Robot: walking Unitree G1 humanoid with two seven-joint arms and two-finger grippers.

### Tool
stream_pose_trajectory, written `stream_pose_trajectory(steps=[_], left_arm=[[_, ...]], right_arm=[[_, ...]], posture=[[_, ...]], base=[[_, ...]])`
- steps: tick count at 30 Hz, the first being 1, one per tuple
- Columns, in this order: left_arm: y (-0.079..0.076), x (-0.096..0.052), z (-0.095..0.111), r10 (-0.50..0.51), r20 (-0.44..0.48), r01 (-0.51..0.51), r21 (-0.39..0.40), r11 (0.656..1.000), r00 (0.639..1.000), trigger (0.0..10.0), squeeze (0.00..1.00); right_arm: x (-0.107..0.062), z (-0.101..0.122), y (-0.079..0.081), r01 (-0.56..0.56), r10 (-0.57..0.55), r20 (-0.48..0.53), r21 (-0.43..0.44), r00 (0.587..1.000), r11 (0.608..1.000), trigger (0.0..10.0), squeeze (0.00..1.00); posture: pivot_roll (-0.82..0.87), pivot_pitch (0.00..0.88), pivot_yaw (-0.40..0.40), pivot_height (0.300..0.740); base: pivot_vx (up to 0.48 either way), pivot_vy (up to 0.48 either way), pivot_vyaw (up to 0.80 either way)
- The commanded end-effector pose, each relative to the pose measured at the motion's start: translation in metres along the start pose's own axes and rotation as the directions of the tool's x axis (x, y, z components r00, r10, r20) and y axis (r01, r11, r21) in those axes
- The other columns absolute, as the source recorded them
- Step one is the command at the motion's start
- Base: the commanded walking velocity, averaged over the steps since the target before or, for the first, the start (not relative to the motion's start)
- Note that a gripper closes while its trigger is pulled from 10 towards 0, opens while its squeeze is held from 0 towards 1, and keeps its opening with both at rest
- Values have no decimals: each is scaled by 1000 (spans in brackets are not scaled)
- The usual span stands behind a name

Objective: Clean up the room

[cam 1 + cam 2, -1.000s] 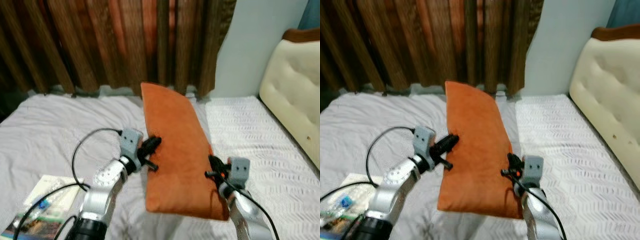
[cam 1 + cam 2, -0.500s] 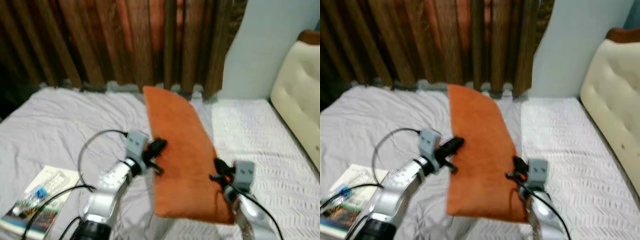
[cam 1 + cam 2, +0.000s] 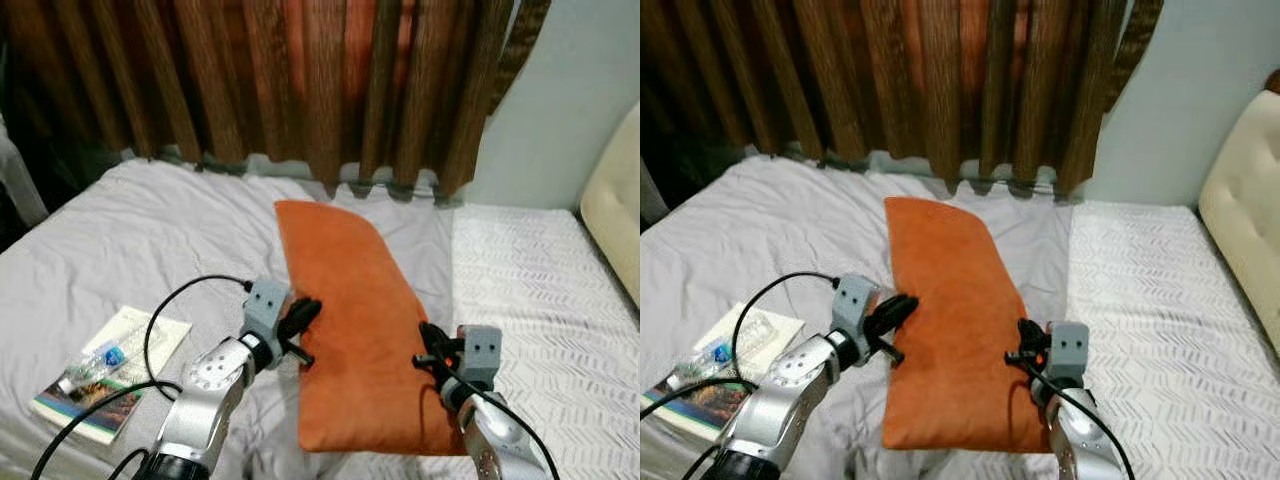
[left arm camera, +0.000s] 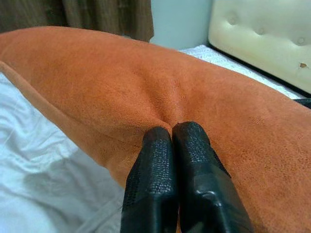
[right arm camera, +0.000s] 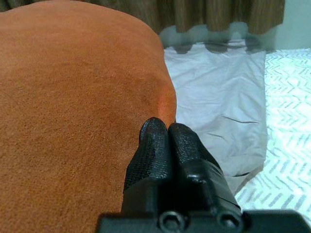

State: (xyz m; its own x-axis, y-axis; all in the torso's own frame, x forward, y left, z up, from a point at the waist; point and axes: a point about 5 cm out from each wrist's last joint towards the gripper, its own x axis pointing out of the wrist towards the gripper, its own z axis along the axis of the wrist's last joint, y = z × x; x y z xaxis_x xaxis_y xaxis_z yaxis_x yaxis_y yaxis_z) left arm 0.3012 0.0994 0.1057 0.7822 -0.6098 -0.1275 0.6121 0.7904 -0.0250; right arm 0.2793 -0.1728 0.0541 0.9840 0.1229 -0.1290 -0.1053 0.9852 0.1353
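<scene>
Two grippers pinch one orange pillow (image 3: pixel 350 320) from opposite long edges — the left gripper (image 3: pixel 300 322) on its left side, the right gripper (image 3: pixel 432 350) on its right, each with fingers pressed together on a small fold of the fabric. The pillow is held lengthwise above the grey bed sheet (image 3: pixel 150 240), its far end pointing toward the brown curtain (image 3: pixel 300 80).

The likely trouble is the hold itself: in both wrist views only a thin pucker of cover sits between the fingertips, so a further lift or a tug could let the cloth slide out on one side, leaving the pillow swinging from the other. Uneven motion of the two arms would twist it.

To the robot's left, near the bed's edge, lies a book (image 3: pixel 105 375) with a small plastic packet (image 3: pixel 95 360) on top, well apart from the pillow. A cream headboard (image 3: pixel 615 210) stands at the right, beyond the white patterned cover (image 3: pixel 540 270). Nothing lies between the pillow and the headboard.
</scene>
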Motion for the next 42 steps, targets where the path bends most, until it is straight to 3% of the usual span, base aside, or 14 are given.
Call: stream_pose_trajectory(steps=[1,12,30,37,42], left_arm=[[-7,5,17,-39,72,36,30,999,997,10000,0],[-15,0,14,-62,88,58,40,997,994,10000,0],[-22,-4,19,-122,117,114,79,990,986,10000,0],[-16,-2,18,-103,109,98,53,994,989,10000,0],[0,2,10,-10,80,7,41,999,997,10000,0]], right_arm=[[2,8,0,-1,1,32,-5,999,1000,10000,0],[1,5,6,-38,39,14,-28,999,999,10000,0],[1,-5,5,-58,58,-29,-16,998,998,10000,0],[2,-6,1,-43,41,-44,-43,998,998,10000,0],[5,-5,-2,-31,29,-40,-49,999,998,10000,0]], posture=[[-8,0,-23,732],[-6,0,-25,728],[10,0,-35,728],[4,0,-29,728],[-7,0,-24,728]], base=[[0,0,-688],[0,0,-353],[0,-480,0],[0,0,-305],[0,0,-748]])
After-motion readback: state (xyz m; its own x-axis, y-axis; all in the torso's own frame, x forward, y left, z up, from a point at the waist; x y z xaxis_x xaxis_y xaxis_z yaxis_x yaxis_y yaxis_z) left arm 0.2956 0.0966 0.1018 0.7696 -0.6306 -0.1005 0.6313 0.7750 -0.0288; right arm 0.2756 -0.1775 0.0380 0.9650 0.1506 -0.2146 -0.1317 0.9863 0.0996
